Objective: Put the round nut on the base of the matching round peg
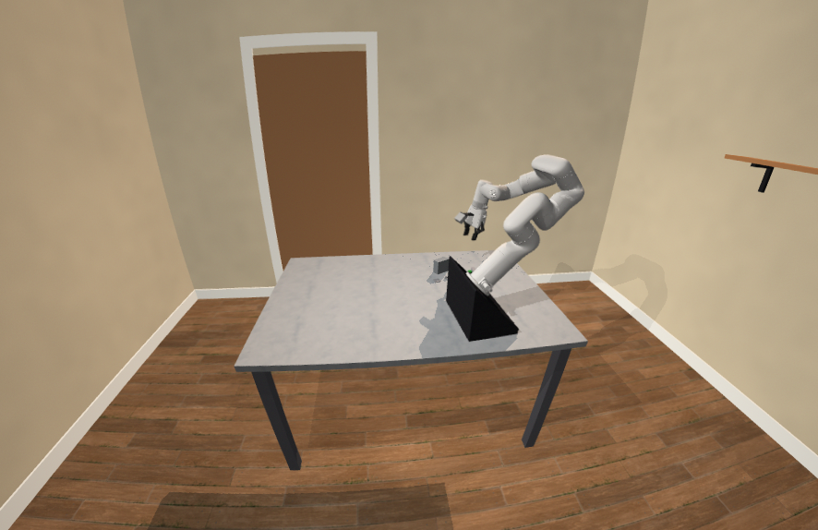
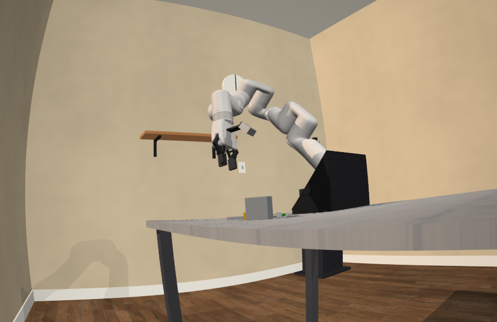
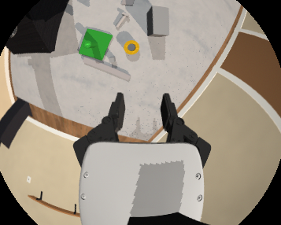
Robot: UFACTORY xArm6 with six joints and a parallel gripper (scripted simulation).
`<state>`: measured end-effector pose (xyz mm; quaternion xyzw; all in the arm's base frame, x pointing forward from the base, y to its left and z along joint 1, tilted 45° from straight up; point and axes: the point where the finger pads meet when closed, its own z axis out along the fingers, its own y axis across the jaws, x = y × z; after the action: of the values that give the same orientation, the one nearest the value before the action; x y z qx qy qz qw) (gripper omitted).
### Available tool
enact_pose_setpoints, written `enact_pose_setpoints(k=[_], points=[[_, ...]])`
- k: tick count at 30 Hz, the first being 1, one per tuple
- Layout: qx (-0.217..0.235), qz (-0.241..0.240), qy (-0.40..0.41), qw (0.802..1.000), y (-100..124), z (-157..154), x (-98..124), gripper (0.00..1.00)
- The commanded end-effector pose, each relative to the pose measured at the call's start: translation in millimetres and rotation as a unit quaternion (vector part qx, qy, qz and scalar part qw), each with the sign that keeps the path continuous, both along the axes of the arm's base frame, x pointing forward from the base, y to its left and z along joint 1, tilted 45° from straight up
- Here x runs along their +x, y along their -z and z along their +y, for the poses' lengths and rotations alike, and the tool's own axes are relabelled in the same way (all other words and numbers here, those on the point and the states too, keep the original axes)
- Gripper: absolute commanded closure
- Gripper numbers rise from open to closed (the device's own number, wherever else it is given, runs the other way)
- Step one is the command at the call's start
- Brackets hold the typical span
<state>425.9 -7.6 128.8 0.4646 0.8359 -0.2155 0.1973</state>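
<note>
My gripper [image 1: 473,232] hangs high above the far edge of the table, open and empty; it also shows in the exterior view [image 2: 226,161] and in the wrist view [image 3: 142,100]. Far below it, in the wrist view, a small yellow ring [image 3: 131,46] with a grey centre lies on the table; I cannot tell whether it is the round nut or the peg's base. Beside it are a green square piece [image 3: 95,42] with a flat grey bar [image 3: 113,70], a grey block [image 3: 158,20] and small grey parts [image 3: 121,16]. The gripper touches none of them.
The arm rises from a black wedge-shaped mount [image 1: 478,306] on the table's right side, close to the parts. The grey block [image 2: 258,207] stands taller than the other parts, near the far table edge. A door [image 1: 313,150] and a wall shelf [image 2: 176,136] lie beyond.
</note>
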Motion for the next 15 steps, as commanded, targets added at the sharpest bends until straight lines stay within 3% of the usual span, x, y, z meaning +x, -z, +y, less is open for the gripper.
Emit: enact_pose_setpoints(k=[1, 8, 10, 15], points=[[-0.001, -0.051, 0.076, 0.996, 8.4, -1.8, -0.5, 0.40], [0.003, -0.122, 0.183, 0.975, 22.2, -5.4, -2.9, 0.40], [0.003, -0.122, 0.183, 0.975, 22.2, -5.4, -2.9, 0.40], [0.005, -0.175, 0.260, 0.950, 32.5, -8.1, -5.1, 0.40]])
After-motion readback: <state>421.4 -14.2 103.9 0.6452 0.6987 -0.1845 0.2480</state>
